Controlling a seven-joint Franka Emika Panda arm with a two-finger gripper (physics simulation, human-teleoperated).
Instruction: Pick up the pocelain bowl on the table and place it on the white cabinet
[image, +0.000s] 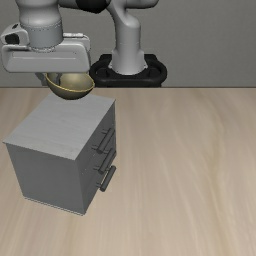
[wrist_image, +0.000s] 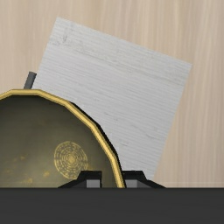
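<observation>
Gripper (wrist_image: 112, 181) pinching the rim of a dark, gold-edged porcelain bowl (wrist_image: 52, 149), held aloft above one top edge of the white cabinet (wrist_image: 131, 87). Likely rigid, glazed-slick and breakable; the rim hold suits.

The gripper (wrist_image: 112, 180) holds a dark bowl (wrist_image: 51, 149) by its gold rim, with one fingertip on each side of the rim. A round gold pattern (wrist_image: 72, 160) sits inside the bowl. The bowl covers one corner of the white cabinet top (wrist_image: 122, 79). Around the cabinet top is the light wooden table (wrist_image: 179, 26).
</observation>
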